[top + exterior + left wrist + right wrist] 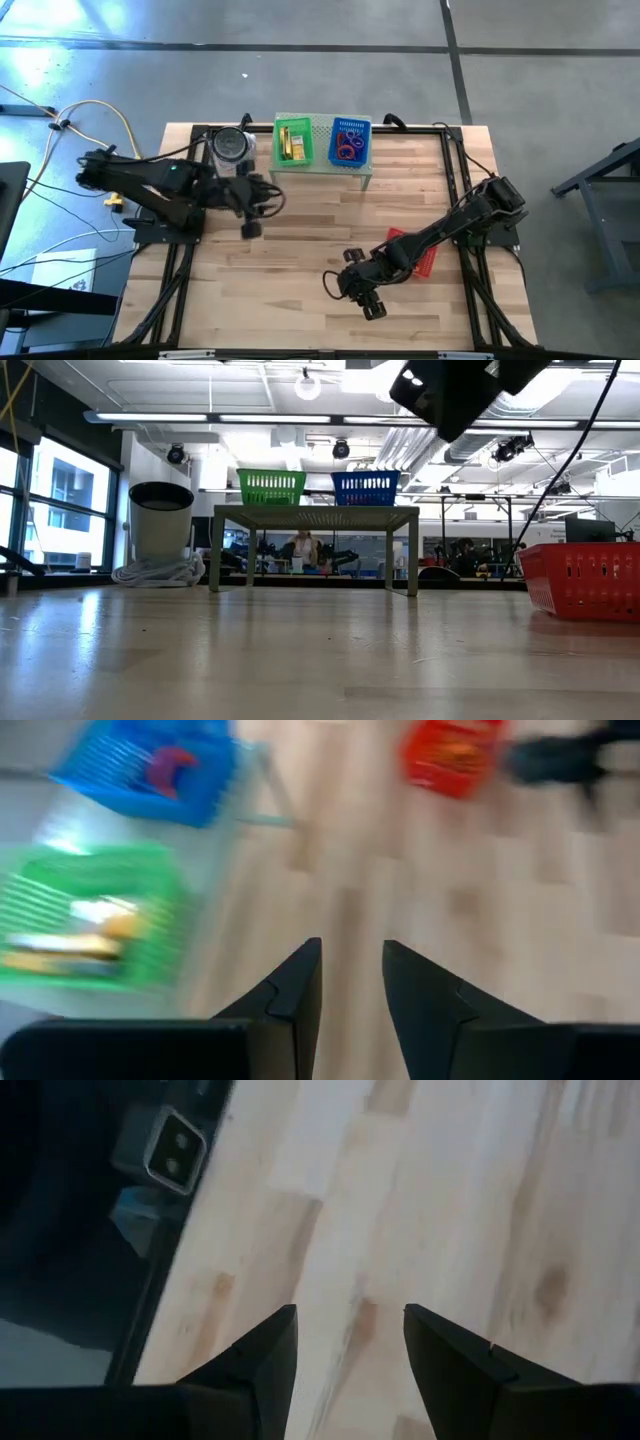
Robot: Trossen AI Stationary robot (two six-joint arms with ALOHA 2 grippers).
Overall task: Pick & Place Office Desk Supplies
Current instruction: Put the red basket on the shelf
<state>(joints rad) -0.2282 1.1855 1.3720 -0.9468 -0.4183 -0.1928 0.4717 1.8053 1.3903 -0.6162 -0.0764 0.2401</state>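
Office desk supplies are seen sorted into small baskets at the upper middle of the high view, but the largest thing is the wooden table (300, 260), which fills the centre of that frame. Two dark arms are laid over it. The left gripper (250, 228) is held above bare wood at centre left, its fingers (290, 995) parted by a narrow gap with nothing between them. The right gripper (372, 310) is placed at lower centre over bare wood, its fingers (262, 1355) spread wider and empty.

A pale green perforated stand (322, 166) is set at the table's far edge. On it a green basket (293, 142) is seen with yellow oblong pieces (292, 148) inside, and just beside it a blue basket (350, 142) with red and purple band loops (347, 150). A red basket (425, 258) lies partly hidden under the right arm at centre right. A round dark-lidded jar (231, 147) stands left of the stand.
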